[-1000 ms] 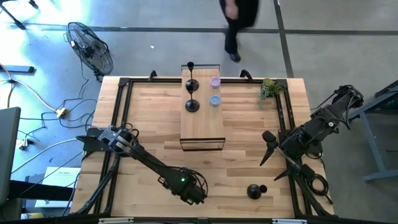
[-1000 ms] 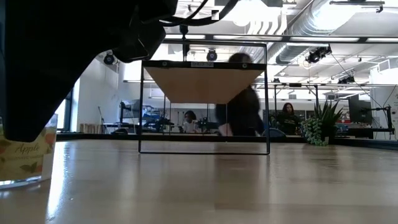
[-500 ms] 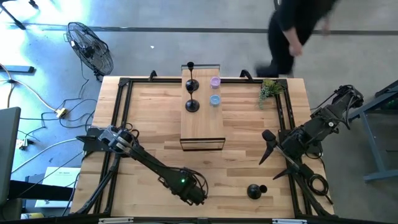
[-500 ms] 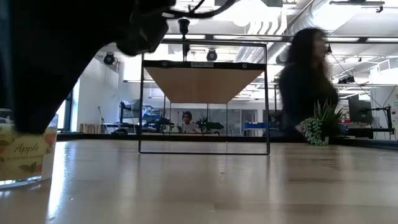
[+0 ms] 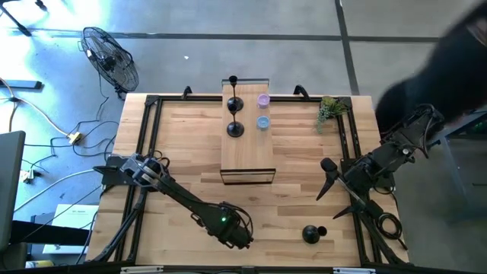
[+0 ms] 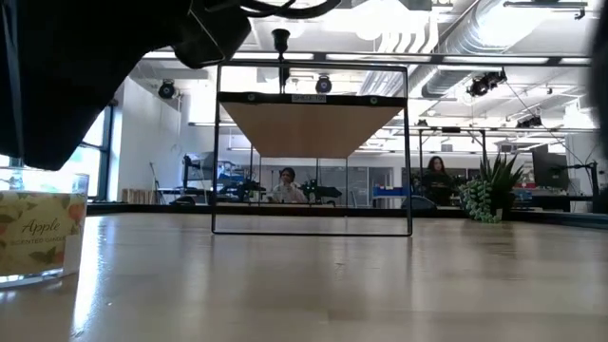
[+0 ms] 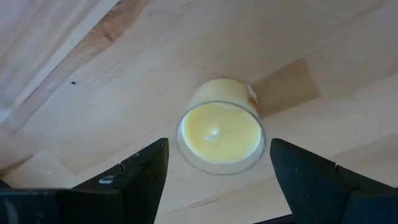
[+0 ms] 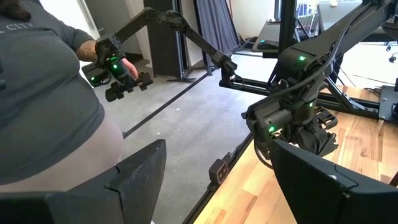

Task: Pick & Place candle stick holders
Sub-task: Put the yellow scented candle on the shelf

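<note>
Your left gripper point(image 7: 217, 180) is hovering low over the near edge of the worktop point(image 5: 183, 144), jaws spread wide, with a yellow candle in a glass jar point(image 7: 221, 134) sitting upright directly below and between them, not touched. In the low view that jar point(image 6: 40, 237) is showing at the left edge with an "Apple" label, and the dark bulk of the left arm is filling the upper left corner. Your right gripper point(image 5: 327, 181) is hanging above the right side of the worktop, jaws parted and holding nothing; its wrist camera is looking off across the floor at a person in a grey shirt point(image 8: 50, 99) standing close by. Two candle stick holders point(image 5: 234, 103) are standing upright on the raised wooden shelf point(image 5: 247, 152) at the far middle, one behind the other, with a purple cup point(image 5: 263, 100) and a blue cup point(image 5: 263, 122) just beside them on the right. A third holder point(image 5: 312, 234) is standing upright on the worktop near the front right, well apart from both grippers. A small green plant point(image 5: 329, 110) is sitting at the far right corner. A floor fan point(image 5: 110, 57) is standing off the far left corner.
</note>
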`<state>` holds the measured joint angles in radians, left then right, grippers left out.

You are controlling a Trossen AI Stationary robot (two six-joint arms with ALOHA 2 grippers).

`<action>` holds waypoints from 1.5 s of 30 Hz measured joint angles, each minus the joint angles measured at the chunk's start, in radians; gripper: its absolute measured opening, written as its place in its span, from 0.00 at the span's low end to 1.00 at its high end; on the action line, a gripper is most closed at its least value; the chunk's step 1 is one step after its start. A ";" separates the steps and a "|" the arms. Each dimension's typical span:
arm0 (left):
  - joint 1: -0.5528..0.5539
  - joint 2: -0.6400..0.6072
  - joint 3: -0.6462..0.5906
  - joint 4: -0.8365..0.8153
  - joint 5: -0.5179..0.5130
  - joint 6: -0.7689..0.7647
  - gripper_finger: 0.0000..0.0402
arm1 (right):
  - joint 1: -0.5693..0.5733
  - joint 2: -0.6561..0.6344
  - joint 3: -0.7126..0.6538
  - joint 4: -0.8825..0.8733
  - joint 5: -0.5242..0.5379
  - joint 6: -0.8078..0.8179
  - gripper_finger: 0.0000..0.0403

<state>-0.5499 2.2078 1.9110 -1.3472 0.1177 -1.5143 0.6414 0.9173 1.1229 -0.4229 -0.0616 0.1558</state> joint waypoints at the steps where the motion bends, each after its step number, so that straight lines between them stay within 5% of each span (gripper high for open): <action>1: 0.000 0.000 0.000 0.002 0.000 0.000 0.68 | 0.000 0.000 0.000 0.000 0.000 0.000 0.70; 45: 0.000 0.000 0.000 0.031 0.060 0.094 0.68 | 0.000 0.000 0.000 -0.002 -0.002 -0.008 0.70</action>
<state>-0.5495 2.2078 1.9114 -1.3165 0.1774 -1.4204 0.6415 0.9173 1.1229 -0.4246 -0.0635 0.1478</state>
